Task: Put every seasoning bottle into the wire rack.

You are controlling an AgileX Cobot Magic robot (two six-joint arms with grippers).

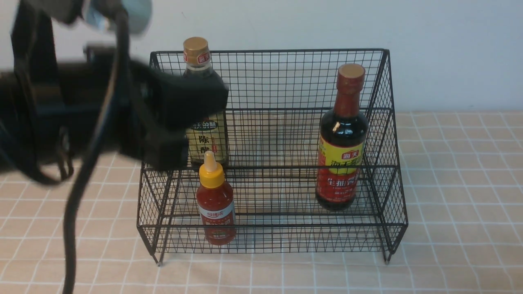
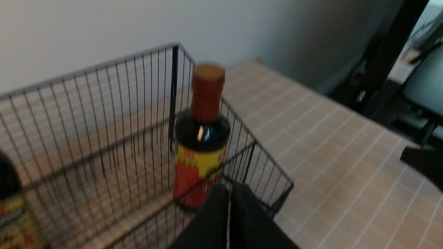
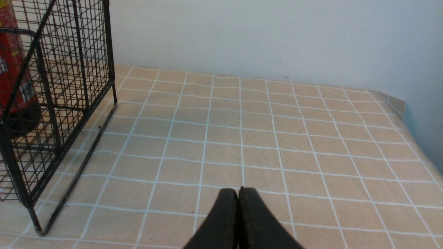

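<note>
My left gripper (image 2: 230, 193) is sitting closed and empty, its two dark fingers pressed flat together, hanging above the near edge of the rack with the red-necked bottle (image 2: 201, 138) just beyond the tips. My right gripper (image 3: 238, 197) is also closed on nothing, hovering over the bare tablecloth (image 3: 277, 138), well apart from the rack's right side.

I am looking at the rack (image 1: 282, 81) first: black wire mesh, three stepped tiers, a tall back and sloping sides. All three bottles are standing upright inside it. The gold-capped bottle (image 1: 197, 53) is on the upper tier at the left, dark glass with a beige label, partly hidden behind my blurred left arm (image 1: 81, 102). The red-necked bottle is standing on the middle tier at the right, glossy dark glass with a red and yellow label. The small sauce bottle (image 1: 215, 204) is at the lower left front, red, with a yellow cone-tipped cap.

The tablecloth is tan with a white grid of squares.
</note>
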